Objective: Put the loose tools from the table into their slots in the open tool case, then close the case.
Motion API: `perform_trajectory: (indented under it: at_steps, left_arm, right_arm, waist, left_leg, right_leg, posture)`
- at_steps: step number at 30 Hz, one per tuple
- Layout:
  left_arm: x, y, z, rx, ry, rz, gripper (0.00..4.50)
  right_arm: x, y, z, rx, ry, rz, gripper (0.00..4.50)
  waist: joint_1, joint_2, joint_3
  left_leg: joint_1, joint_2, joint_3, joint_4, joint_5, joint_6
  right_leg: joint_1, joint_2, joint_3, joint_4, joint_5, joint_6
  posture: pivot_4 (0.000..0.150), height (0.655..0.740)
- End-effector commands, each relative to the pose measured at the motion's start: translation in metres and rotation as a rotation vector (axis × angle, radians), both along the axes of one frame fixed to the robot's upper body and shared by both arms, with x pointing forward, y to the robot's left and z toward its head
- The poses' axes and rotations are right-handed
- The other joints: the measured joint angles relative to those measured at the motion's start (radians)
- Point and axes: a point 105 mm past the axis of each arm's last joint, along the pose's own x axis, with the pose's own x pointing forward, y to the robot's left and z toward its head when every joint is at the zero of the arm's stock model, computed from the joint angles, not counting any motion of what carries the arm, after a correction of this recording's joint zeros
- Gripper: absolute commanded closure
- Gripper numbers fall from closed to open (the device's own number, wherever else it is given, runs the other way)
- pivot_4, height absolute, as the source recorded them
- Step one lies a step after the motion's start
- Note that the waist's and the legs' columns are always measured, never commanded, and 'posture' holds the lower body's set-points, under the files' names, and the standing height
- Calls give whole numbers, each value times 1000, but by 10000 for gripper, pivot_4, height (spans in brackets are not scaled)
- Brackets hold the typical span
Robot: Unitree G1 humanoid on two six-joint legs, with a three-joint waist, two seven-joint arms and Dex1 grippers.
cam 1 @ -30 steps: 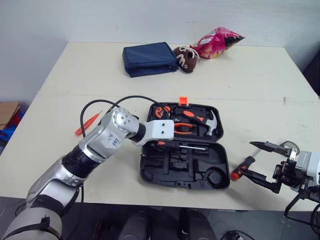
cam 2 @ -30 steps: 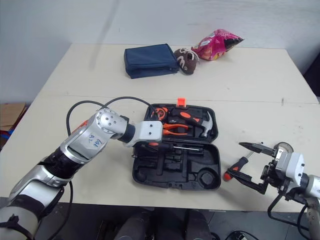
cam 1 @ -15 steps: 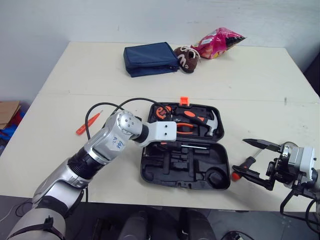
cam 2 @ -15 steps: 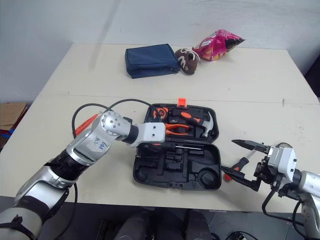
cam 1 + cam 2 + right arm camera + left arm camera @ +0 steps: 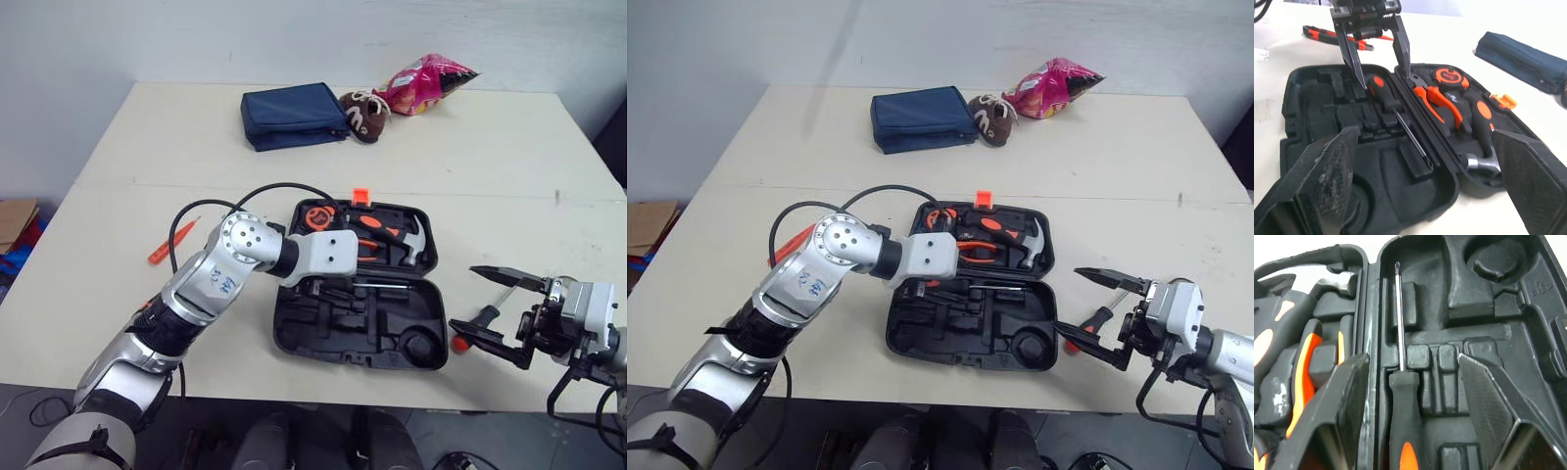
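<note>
The black tool case (image 5: 294,338) lies open mid-table with a hammer (image 5: 409,242), pliers (image 5: 364,251) and tape measure (image 5: 319,214) in its far half. My left gripper (image 5: 1413,364) hovers open over the near half, its fingers either side of a black-handled screwdriver (image 5: 1400,382) lying in a slot. My right gripper (image 5: 465,297) stands open right of the case, with a red-and-black screwdriver (image 5: 482,318) on the table below it. An orange screwdriver (image 5: 172,241) lies on the table left of the case.
A blue pouch (image 5: 292,115), a brown plush toy (image 5: 364,113) and a pink snack bag (image 5: 426,80) sit at the far side. A black-and-orange tool (image 5: 1334,38) lies on the table beyond the case's left side. The table's front edge is close to my right gripper.
My left gripper has shifted slightly right over the case. My right gripper has moved left toward the case's right side, staying open.
</note>
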Motion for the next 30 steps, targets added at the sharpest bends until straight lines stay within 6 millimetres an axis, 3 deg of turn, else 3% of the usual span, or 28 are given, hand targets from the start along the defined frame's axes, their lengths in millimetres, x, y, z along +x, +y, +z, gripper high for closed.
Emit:
perform_trajectory:
  at_steps: [1,2,6,7,12,15,18,30]
  left_arm:
    - [2,-1,24,-221,-46,-28,21085]
    - [3,-1,25,-258,-21,-22,23567]
    - [9,4,17,-384,23,7,41914]
    - [11,5,13,-416,62,38,44470]
    - [8,0,-20,-313,119,37,44470]
    - [19,-1,-34,-264,98,122,44470]
    - [26,0,-38,-257,103,184,44470]
    - [6,-18,-61,-65,136,41,44470]
  right_arm:
    - [-1,3,7,11,-30,14,0]
    - [-1,3,7,12,-30,13,0]
    - [1,2,7,12,-36,4,0]
    - [1,2,7,14,-39,-3,0]
    - [0,0,5,12,-35,-21,0]
    - [-1,-1,5,11,-31,-30,0]
    - [-2,-2,5,9,-29,-35,0]
    - [-3,-5,4,10,-28,-66,0]
  waist:
    - [1,0,0]
    - [2,0,0]
    - [2,0,0]
    - [2,0,0]
    - [3,0,0]
    - [4,0,0]
    - [2,0,0]
    - [17,0,0]
  left_leg:
    - [0,0,0,0,0,0]
    - [0,0,0,1,0,0]
    - [-1,0,-1,2,0,1]
    - [-1,0,-1,2,0,1]
    - [-1,0,-1,2,0,1]
    - [-1,-1,0,2,0,1]
    - [0,-1,0,2,0,1]
    - [0,-1,-1,3,0,1]
  right_leg:
    - [0,0,0,0,0,0]
    - [0,-1,0,0,0,0]
    - [0,-1,-1,0,0,0]
    - [0,-1,-1,0,0,0]
    - [0,-1,-2,1,0,0]
    - [0,-1,-2,1,0,0]
    - [0,-1,-2,2,0,0]
    - [1,-1,-1,2,0,0]
  posture:
    - [1500,7400]
    - [1500,7400]
    - [1500,7400]
    - [1500,7400]
    - [1500,7400]
    - [1500,7400]
    - [1500,7400]
    - [1500,7400]
